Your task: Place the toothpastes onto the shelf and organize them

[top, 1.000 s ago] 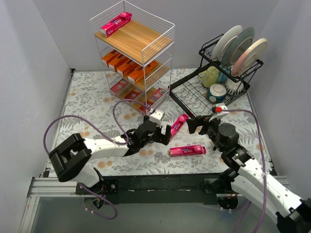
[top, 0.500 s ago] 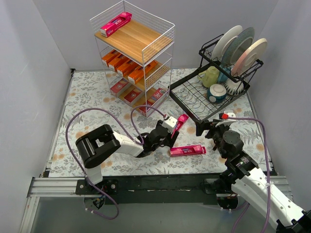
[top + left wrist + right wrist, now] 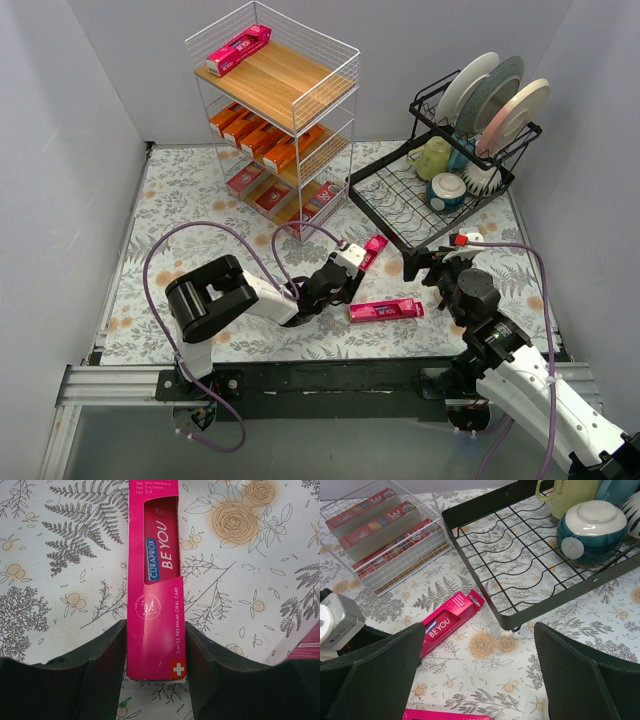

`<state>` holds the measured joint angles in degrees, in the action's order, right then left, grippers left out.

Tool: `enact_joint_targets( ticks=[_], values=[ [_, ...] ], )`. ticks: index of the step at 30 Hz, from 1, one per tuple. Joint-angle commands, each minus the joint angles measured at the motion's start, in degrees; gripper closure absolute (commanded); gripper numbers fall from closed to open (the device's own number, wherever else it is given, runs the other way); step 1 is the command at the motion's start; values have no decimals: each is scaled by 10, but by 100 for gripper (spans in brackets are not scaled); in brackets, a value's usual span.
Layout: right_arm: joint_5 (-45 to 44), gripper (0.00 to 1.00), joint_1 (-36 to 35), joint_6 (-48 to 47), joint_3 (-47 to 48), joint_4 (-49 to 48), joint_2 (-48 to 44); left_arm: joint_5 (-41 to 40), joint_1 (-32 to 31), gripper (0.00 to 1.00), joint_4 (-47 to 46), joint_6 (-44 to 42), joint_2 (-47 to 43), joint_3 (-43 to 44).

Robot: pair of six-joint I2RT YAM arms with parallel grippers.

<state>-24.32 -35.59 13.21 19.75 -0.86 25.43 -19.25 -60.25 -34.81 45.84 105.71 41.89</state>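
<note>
Bright even light, soft faint shadows, sharp focus, wrist views edge-distorted

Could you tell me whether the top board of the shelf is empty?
No, one pink toothpaste box lies on the top board of the shelf.

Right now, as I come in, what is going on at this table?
The left end effector has its fingers on both sides of a pink toothpaste box lying on the table; whether it grips yet, I cannot tell. The right end effector hangs open and empty near the dish rack. A second pink box lies loose nearby. The shelf already holds most boxes.
</note>
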Motion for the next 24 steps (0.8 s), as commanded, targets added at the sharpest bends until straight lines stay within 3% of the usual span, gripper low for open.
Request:
enact_joint_targets(
  ticks=[1, 13, 20, 24],
  values=[
    [-16, 1, 1, -8, -1, -16, -8, -15, -3, 57, -3, 2, -18, -10],
    [-18, 1, 1, -12, 24, 5, -26, -3, -3, 66, 167, 11, -182, 48],
    [-12, 1, 2, -15, 56, 36, -56, 5, 0, 66, 341, -11, -266, 193],
    [-13, 1, 2, -27, 60, 39, -74, -2, 5, 66, 441, -37, -273, 331]
  ],
)
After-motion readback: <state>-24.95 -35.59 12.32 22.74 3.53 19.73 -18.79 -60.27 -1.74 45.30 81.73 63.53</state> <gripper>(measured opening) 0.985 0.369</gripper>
